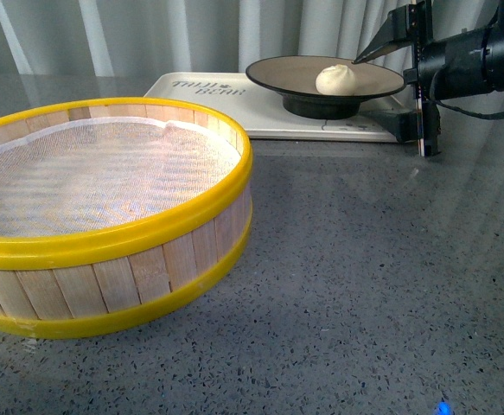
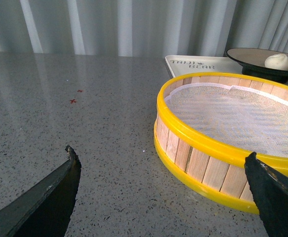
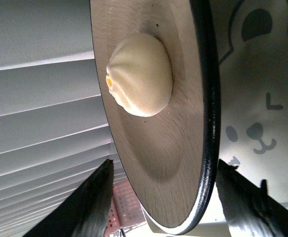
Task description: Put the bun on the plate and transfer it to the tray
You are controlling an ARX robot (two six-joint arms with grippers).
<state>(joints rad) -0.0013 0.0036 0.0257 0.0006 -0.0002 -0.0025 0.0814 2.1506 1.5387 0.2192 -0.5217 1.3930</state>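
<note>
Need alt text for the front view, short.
A white bun sits on a black-rimmed plate resting on a cream tray at the back of a grey table. The right gripper straddles the plate's edge, jaws open; a yellow-rimmed steamer basket fills the left foreground.

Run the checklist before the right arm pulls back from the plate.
1. Bun resting on the plate: ok.
2. Plate standing on the tray: ok, its foot sits on the tray surface.
3. Right gripper open: ok, the fingers straddle the plate rim with gaps on both sides.
4. Fingers fully clear of the rim: cannot tell, contact point not shown.
5. Left gripper open and empty: ok, it is over bare table beside the steamer basket.
6. Steamer basket out of the retreat path: ok.
</note>
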